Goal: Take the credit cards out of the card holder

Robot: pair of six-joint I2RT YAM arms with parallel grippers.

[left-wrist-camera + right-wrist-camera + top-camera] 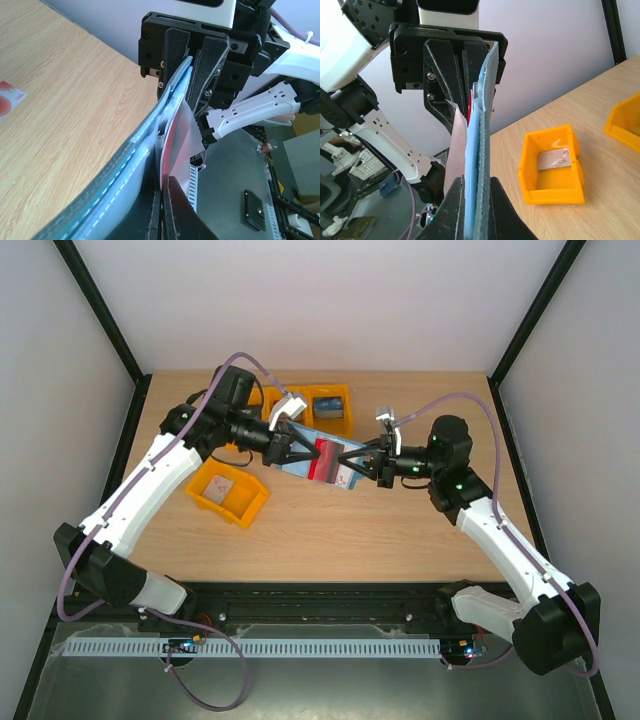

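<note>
Card holder (pixel 481 125) within right pincer (pixel 476 189)

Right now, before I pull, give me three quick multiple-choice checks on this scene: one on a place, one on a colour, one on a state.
1. Where is the card holder? A. lying flat B. out of view C. up between the left gripper and right gripper
2. What colour is the bin holding a card? A. orange B. green C. black
3. The right gripper is: A. wide open B. shut on the card holder C. hidden
Answers: C, both arms carry it aloft, the left pinching its red card; A, its walls are orange; B, it clamps the holder's edge.
</note>
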